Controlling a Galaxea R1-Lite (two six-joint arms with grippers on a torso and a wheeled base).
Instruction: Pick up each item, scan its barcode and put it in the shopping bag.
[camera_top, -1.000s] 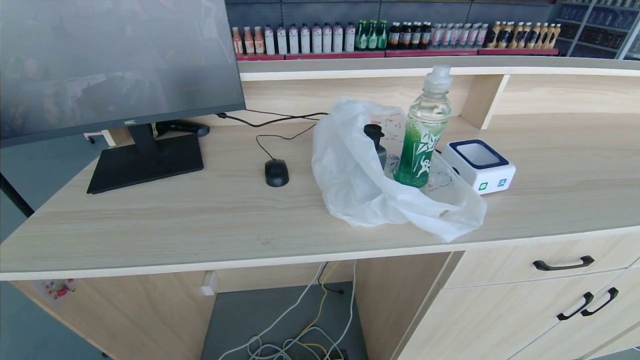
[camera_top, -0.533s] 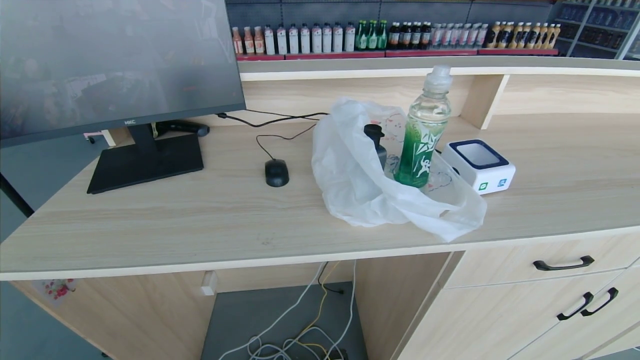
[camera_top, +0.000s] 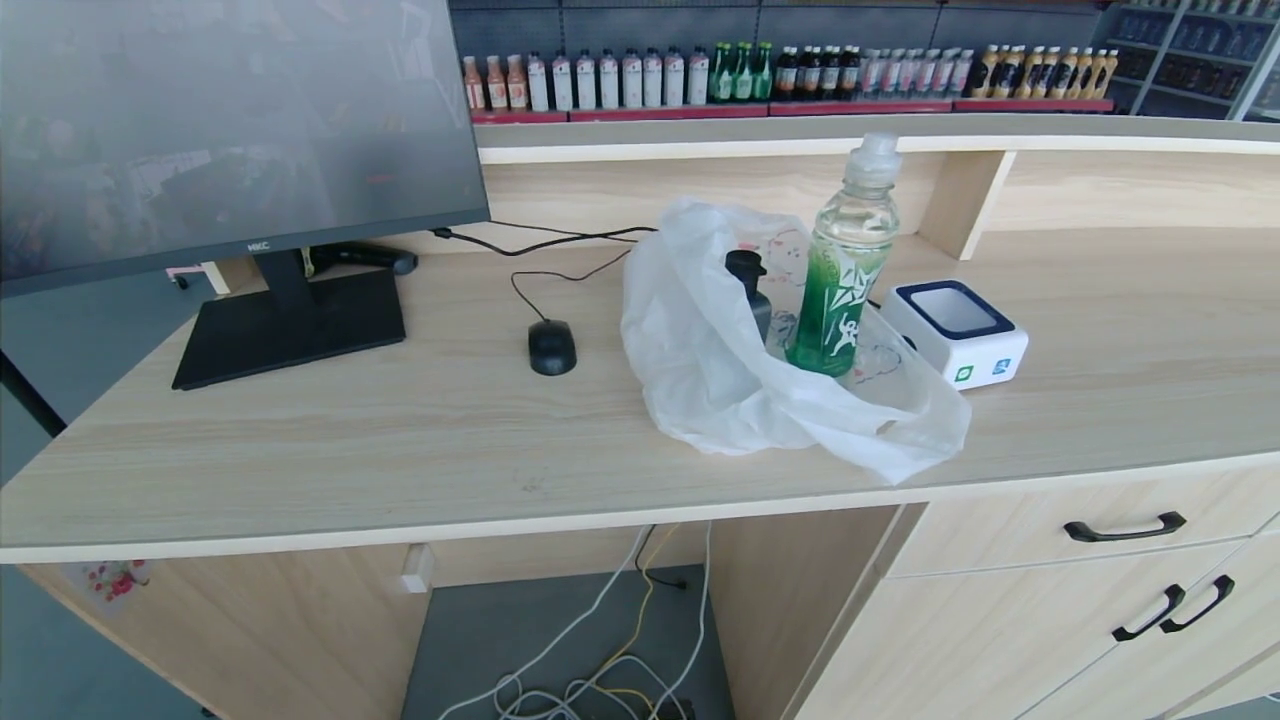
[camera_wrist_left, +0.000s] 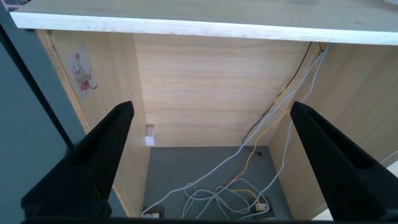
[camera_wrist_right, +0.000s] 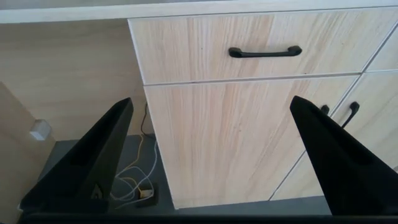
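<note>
Your left gripper (camera_wrist_left: 211, 106) is in front of the bench (camera_top: 400, 430) at about table-top height, fingers spread and empty, facing the cables (camera_wrist_left: 249, 180). Up top, the shopping bag (camera_top: 700, 370) holds the dark bottle (camera_top: 750, 285) and green bottle (camera_top: 838, 300) upright, with the scanner (camera_top: 955, 330) just beside it. Your right gripper (camera_wrist_right: 211, 99) sits before the drawers (camera_wrist_right: 261, 37), fingers spread too. Both items look bagged, so raise either arm wide of the bench edge.

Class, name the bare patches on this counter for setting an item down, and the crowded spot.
Bare: counter in front of the monitor stand and mouse; also right of the scanner. Crowded: shopping bag beside the scanner.
</note>
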